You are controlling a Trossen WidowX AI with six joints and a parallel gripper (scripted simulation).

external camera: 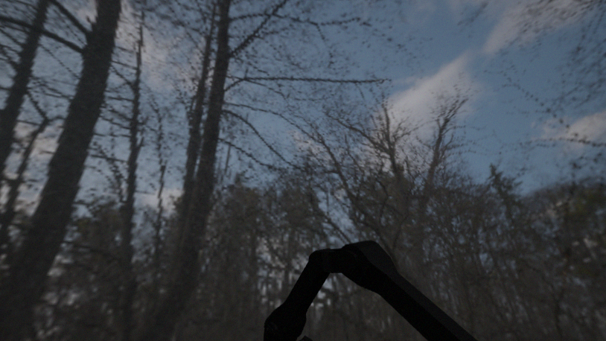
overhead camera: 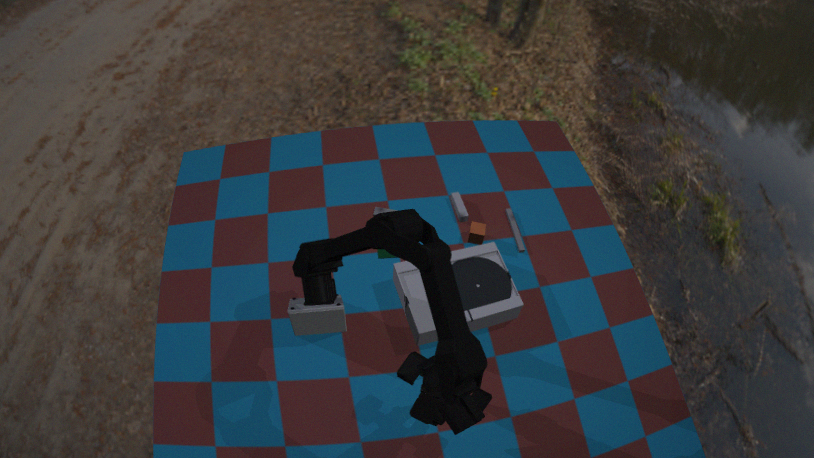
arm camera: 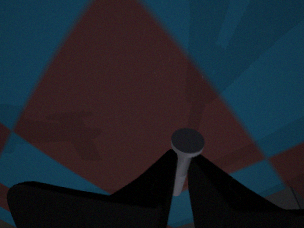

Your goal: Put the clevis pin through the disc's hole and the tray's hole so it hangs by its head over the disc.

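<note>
The steel clevis pin is between the fingertips of my gripper in the wrist view. My gripper is shut on its shank just below the round head. The head faces the wrist camera and the shank points away, above the table. In the top view my gripper is in front of the tray, and the pin cannot be made out there. The dark disc lies flat in the right part of the pale rimmed tray. A small light spot marks the disc's hole. My forearm hides part of the tray and the disc's left edge.
Behind the tray are an orange block, a pale bar and a thin bar. A green piece and a pale piece are partly behind the arm. The exterior view shows only upper arm links.
</note>
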